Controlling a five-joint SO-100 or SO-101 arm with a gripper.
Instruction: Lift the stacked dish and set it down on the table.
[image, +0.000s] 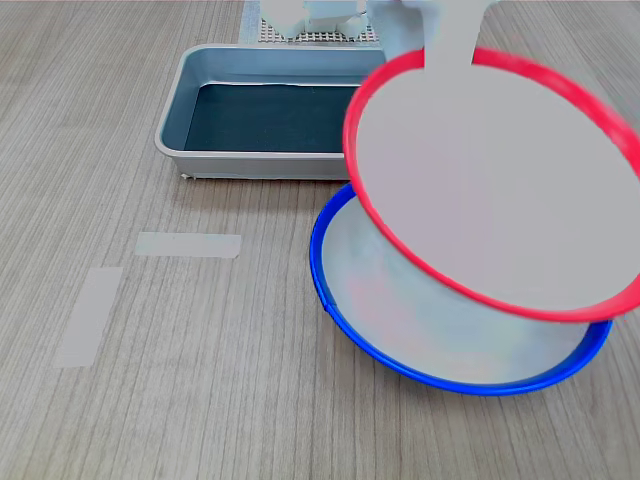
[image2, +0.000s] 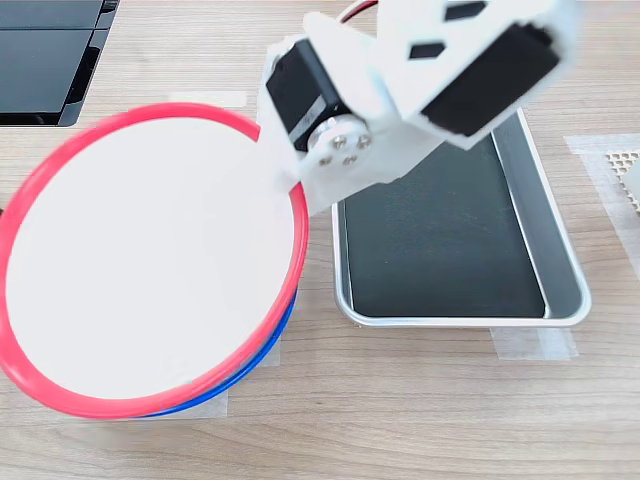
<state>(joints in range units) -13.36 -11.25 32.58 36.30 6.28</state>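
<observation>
In the first exterior view, the red-rimmed plate (image: 500, 180) is held up in the air, tilted, above the blue-rimmed plate (image: 440, 330), which lies flat on the counter (image: 200, 400). The lifting part looks done. The setting down is not yet done. Bare wood with two pale tape strips (image: 188, 244) is seen at the first exterior view's left. A grey tray (image: 270, 115) sits behind. Only a white finger (image: 450, 35) is seen at the plate's far edge.

In the second exterior view, the red-rimmed plate (image2: 150, 255) covers most of the blue one. The arm (image2: 420, 80) is bent over the tray, and the jaws seem closed on the plate's rim, though the grip itself is blurred.
</observation>
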